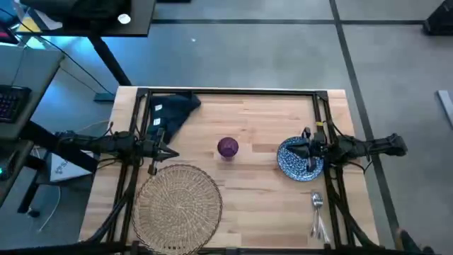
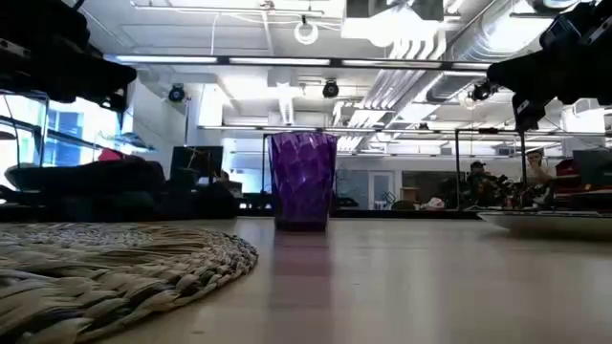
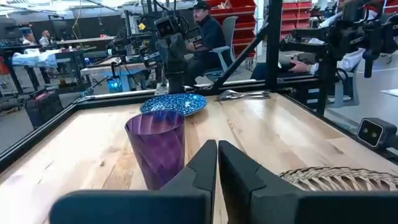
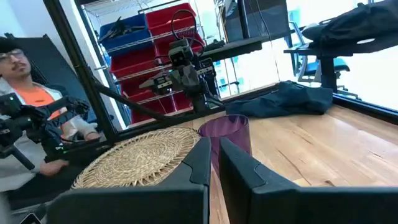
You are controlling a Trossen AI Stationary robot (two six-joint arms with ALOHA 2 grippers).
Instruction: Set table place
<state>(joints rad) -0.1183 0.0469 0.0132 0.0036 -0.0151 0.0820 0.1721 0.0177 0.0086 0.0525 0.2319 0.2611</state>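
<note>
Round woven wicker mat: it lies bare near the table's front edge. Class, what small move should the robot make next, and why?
Probably the right pincer, which hovers shut over the blue-white speckled plate, should open and drop to the plate's rim. The round woven wicker mat holds nothing yet, and a plate usually goes on it first. The left pincer waits shut beside the mat.

The cup [image 1: 227,147] is standing mid-table [image 1: 255,191]. The mat [image 1: 177,206] is lying at the front left, the napkin [image 1: 172,110] at the back left, the plate [image 1: 299,159] to the right, with cutlery [image 1: 318,212] in front of it.
</note>
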